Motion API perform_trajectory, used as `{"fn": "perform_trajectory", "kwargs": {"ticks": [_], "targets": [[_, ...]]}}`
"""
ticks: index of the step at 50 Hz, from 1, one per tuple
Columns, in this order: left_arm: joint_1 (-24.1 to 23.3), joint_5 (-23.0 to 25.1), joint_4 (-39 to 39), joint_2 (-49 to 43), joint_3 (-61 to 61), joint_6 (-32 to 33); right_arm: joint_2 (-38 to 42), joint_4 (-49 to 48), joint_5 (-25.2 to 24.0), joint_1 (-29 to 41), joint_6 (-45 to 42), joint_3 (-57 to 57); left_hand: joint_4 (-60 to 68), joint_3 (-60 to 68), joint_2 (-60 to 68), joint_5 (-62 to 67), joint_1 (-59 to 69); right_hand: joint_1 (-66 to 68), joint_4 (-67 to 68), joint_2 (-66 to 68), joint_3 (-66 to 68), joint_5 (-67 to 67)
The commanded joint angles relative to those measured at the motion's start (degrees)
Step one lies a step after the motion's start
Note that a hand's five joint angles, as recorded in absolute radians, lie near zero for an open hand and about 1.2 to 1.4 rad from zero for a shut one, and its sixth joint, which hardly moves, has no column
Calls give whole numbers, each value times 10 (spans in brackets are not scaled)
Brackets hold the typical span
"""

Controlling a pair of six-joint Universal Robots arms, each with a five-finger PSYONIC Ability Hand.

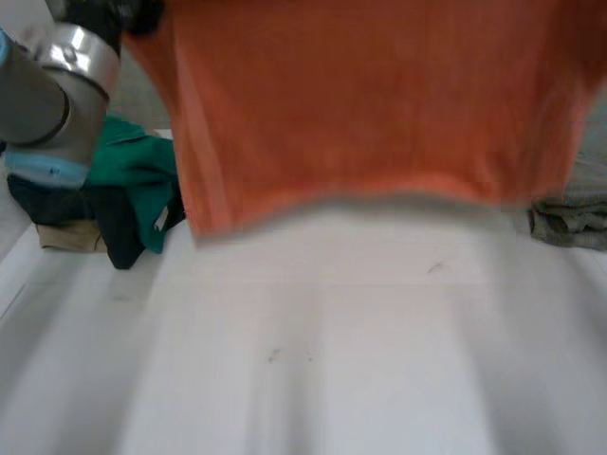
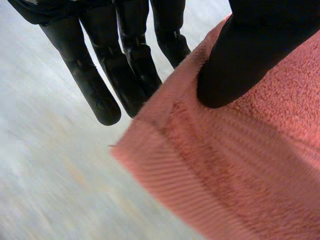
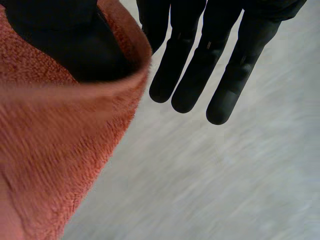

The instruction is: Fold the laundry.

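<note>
The orange towel hangs close, held above the bench. The left robot hand and right robot hand each pinch its upper edge, thumb against straight fingers. It looks soft, light and floppy, so I'd say the corners are the place to hold it.

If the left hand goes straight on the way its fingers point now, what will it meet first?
Probably the white table: past the fingertips of the left hand nothing else lies in line. Its thumb pins the orange terry towel beside that path. Depth is unclear.
</note>
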Motion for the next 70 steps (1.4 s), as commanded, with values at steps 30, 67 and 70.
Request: {"fn": "perform_trajectory", "kwargs": {"ticks": [30, 67, 70], "targets": [[20, 22, -188, 222, -632, 191, -110, 205, -96, -42, -165, 581, 112, 117, 114, 140, 142, 157, 114, 127, 121, 124], [-41, -91, -195, -49, -279, 265, 108, -23, -110, -51, -225, 337, 112, 117, 114, 140, 142, 157, 114, 127, 121, 124], [-40, -92, -192, -65, -255, 265, 151, -24, -110, -46, -226, 297, 112, 117, 114, 140, 142, 157, 114, 127, 121, 124]]}}
